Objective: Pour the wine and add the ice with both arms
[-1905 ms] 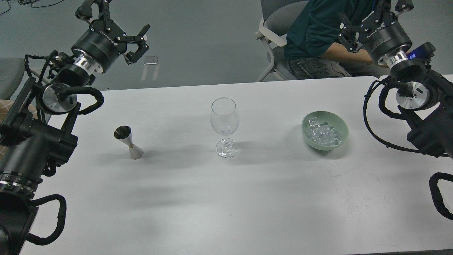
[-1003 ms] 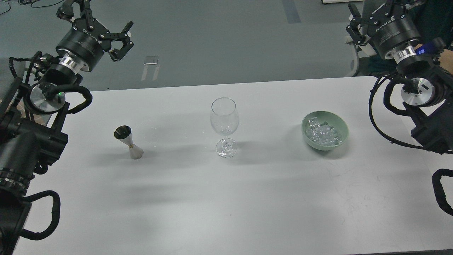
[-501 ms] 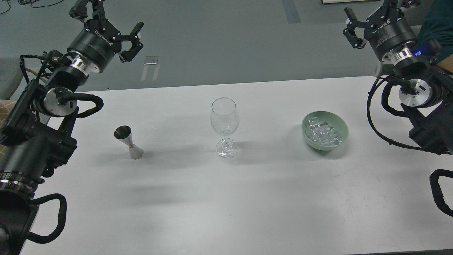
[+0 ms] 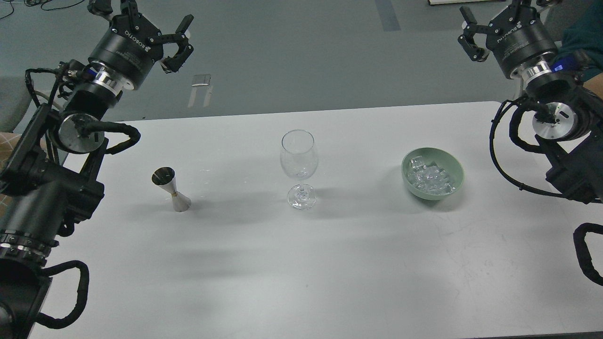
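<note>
While the small clear glossy ice cubes lay heaped in the pale green round bowl on the right part of the white table, nothing on the table had changed from the earlier frames. The bowl stood at the same place, well apart from both grippers. To its left, near the middle of the table, the clear stemmed wine glass stood upright and looked empty. Farther left, the small silver hourglass-shaped metal jigger leaned a little, also unmoved.

What differed was the arms. The black left gripper was held high over the grey floor beyond the far left edge of the table, slightly higher than half a second before; its fingers were spread wide and held nothing. The black right gripper was at the top right, partly cut by the edge of the view, and it had shifted only a little. One finger stood clearly out to the side, so it appeared open and without any object. At the right edge, a dark teal sleeve of a person was partly visible.
</note>
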Available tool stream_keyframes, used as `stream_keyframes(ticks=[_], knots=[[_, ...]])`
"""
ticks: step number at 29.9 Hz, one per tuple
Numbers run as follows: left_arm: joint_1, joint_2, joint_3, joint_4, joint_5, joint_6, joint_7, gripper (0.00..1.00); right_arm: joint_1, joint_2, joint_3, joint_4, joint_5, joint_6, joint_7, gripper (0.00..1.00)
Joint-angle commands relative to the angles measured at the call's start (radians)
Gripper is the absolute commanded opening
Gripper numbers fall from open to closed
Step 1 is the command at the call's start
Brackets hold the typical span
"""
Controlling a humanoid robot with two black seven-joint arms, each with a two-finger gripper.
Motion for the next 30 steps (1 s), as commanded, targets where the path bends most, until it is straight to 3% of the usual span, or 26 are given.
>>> stream_keyframes(ticks=[1,15,20,22,27,30], knots=[[-0.002,0.0,-0.006,-0.015,-0.008,0.009,0.017,0.98,0.0,-0.001,0.0,0.0,-0.001,0.0,0.0,1.0],[0.001,0.003,-0.013,-0.015,-0.01,0.013,0.003,0.99,0.006,0.001,0.0,-0.002,-0.005,0.0,0.002,1.0],[0.011,0.034,-0.021,-0.056,-0.017,0.031,0.025,0.98,0.028,0.007,-0.001,-0.002,-0.006,0.0,0.002,1.0],[0.024,0.065,-0.024,-0.091,-0.034,0.043,0.045,0.98,0.028,0.009,-0.001,-0.002,-0.006,0.0,0.002,1.0],[0.108,0.175,-0.029,-0.267,-0.197,0.144,0.15,0.98,0.023,0.004,-0.001,-0.002,-0.008,0.0,0.002,1.0],[0.157,0.215,-0.054,-0.338,-0.247,0.184,0.176,0.98,0.022,-0.002,-0.001,0.0,-0.006,0.0,0.002,1.0]])
